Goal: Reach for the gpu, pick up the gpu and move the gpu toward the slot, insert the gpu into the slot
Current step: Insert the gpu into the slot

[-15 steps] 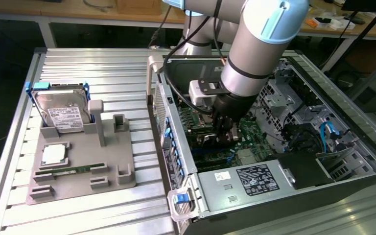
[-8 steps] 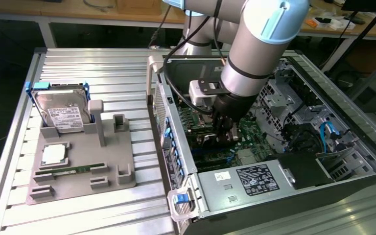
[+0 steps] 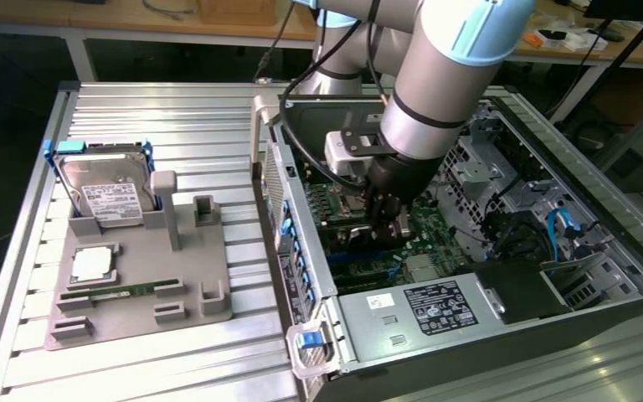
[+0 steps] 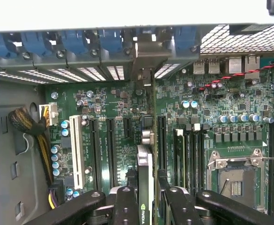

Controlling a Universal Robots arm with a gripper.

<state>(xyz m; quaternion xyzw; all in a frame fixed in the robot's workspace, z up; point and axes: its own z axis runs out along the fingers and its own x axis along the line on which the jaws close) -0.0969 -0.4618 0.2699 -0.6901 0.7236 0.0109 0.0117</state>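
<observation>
1. Progress: reach and pick-up look done. The gpu (image 4: 145,180) is off the grey fixture tray (image 3: 131,322) on the exterior view's left and inside the open case (image 3: 601,201).
2. Transfer also looks done. The card stands on edge over the motherboard (image 4: 221,101), between the black connectors on one side and the memory connectors and CPU socket (image 4: 233,176) on the other.
3. Its silver bracket (image 4: 144,58) is at the case's rear panel, lined up with a gap among the blue retainer clips.
4. Insertion is the step in hand, by my read. The slot lies under the card and is hidden by it, so I cannot tell whether the edge is seated, partly in or just above.
5. Gripper (image 4: 146,199): about a third open and clamped on the gpu. The fingers (image 4: 126,206) press both faces of the card near its top edge, at the end away from the bracket.
6. In the exterior view the gripper (image 3: 387,224) is down in the middle of the case, with the wrist roughly vertical above it.
7. Left on the tray: the hard drive (image 3: 104,197) at the far end and the memory stick (image 3: 120,291) nearer, both well apart from the gripper.
</observation>
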